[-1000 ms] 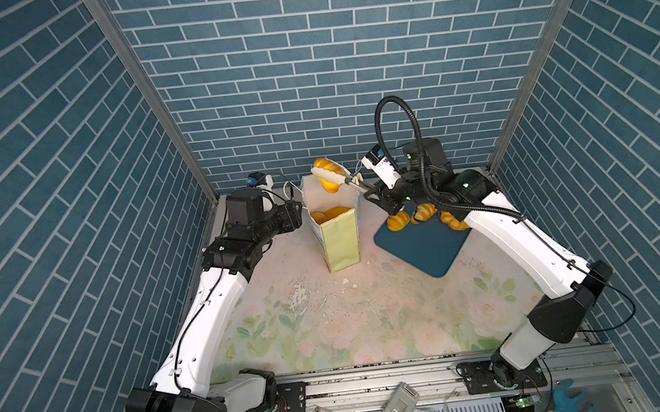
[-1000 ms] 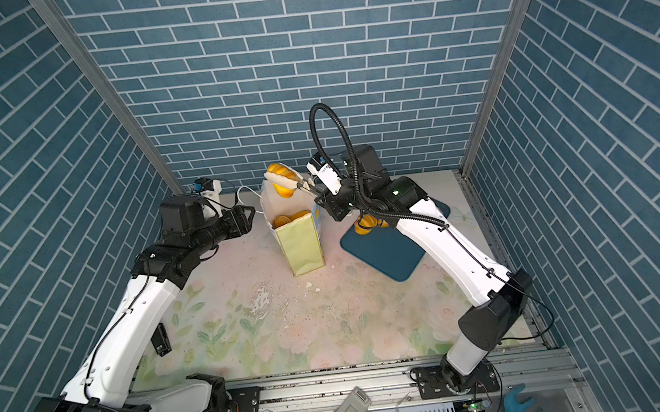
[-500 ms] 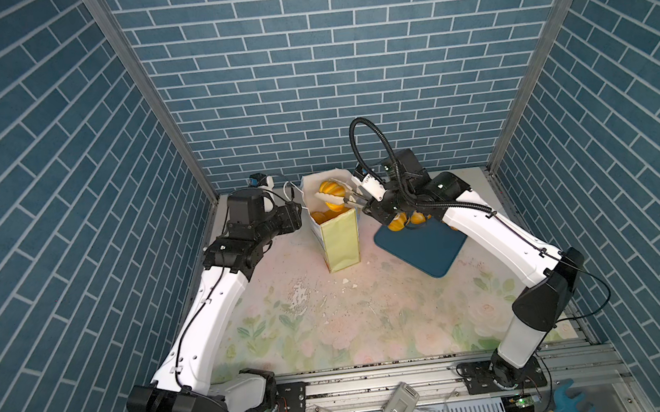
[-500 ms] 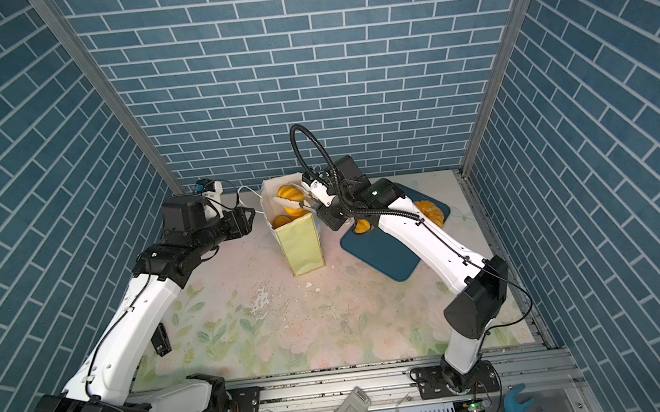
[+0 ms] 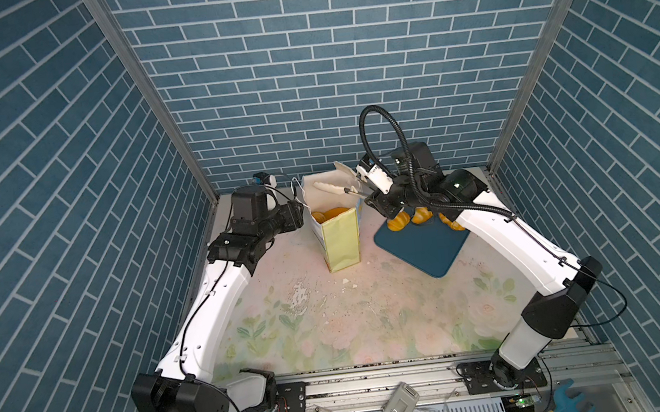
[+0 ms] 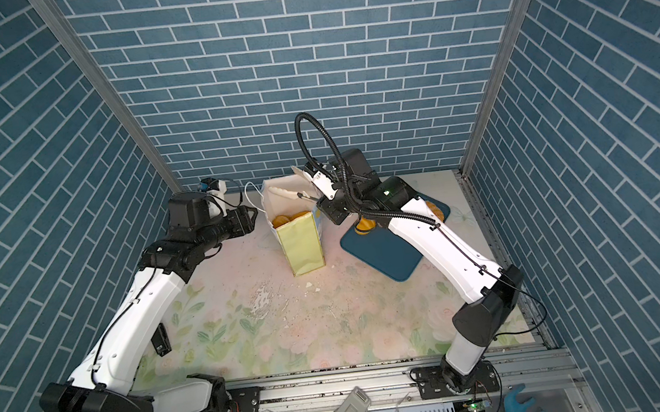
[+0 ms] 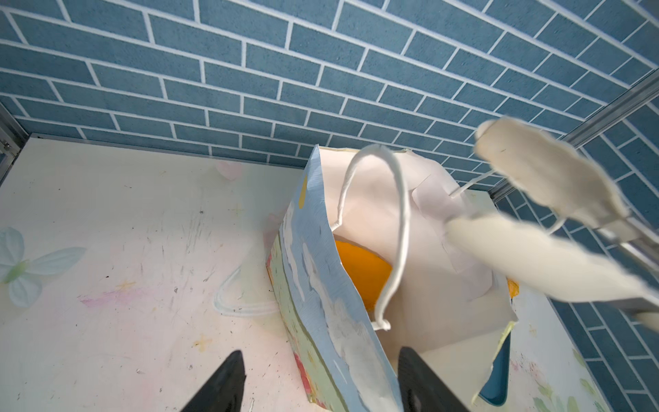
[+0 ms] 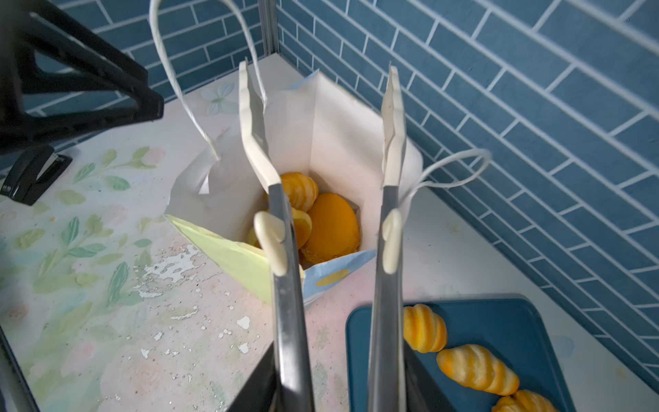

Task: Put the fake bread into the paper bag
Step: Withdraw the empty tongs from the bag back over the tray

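Observation:
The paper bag [image 5: 340, 239] [image 6: 301, 243] stands open at the back middle of the table, with several pieces of fake bread [image 5: 335, 213] [image 8: 331, 224] lying inside it. More fake bread, ridged rolls [image 5: 399, 221] [image 8: 424, 328], sits on the dark blue tray [image 5: 424, 247] [image 8: 506, 321]. My right gripper [image 5: 377, 193] [image 8: 338, 385] is shut on metal tongs [image 8: 392, 117] [image 6: 285, 193]. The tongs' white tips are spread and empty above the bag's mouth. My left gripper [image 5: 300, 214] [image 7: 321, 356] is open, its fingers beside the bag's blue side wall [image 7: 321, 285] without pinching it.
Blue brick walls close in the back and both sides. White flakes [image 5: 300, 293] dot the floral mat in front of the bag. A grey device [image 5: 398, 411] and a blue-and-yellow toy fork lie on the front rail.
The tongs carried a bread piece over the bag, dipped into its mouth, spread apart and came back up empty. The left arm has moved slightly.

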Action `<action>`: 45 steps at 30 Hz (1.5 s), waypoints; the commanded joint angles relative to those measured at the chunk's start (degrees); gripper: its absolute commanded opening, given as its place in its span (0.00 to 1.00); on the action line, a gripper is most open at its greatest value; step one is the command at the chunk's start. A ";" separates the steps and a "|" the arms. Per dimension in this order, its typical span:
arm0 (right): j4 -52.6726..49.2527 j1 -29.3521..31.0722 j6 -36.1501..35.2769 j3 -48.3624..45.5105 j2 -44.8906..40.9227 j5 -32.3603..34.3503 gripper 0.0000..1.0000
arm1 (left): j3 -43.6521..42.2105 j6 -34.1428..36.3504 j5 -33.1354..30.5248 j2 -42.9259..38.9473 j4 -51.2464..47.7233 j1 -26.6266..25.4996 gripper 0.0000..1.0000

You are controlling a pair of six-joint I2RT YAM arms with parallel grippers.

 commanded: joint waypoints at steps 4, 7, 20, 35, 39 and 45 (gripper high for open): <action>5.86 -0.86 -1.15 -2.56 -11.32 9.64 0.46 | 1.04 -0.15 1.41 1.04 1.64 -0.24 0.70; 4.61 -2.72 -0.26 -4.55 -14.06 13.79 0.46 | 1.13 -0.09 1.67 1.04 1.85 -0.26 0.70; 1.92 -15.70 9.55 -21.96 -19.68 12.87 0.47 | 2.01 0.09 3.28 2.23 2.05 -0.54 0.70; 3.60 -16.55 6.77 -24.64 -3.16 5.99 0.49 | -1.62 0.76 2.24 -2.49 -0.10 -0.68 0.70; 3.25 -17.20 6.49 -23.67 0.62 5.72 0.49 | -1.86 0.90 1.97 -3.34 -0.46 -0.68 0.70; 3.48 -18.81 6.43 -24.09 4.44 3.46 0.50 | -1.79 0.97 1.83 -3.70 -1.05 -0.67 0.70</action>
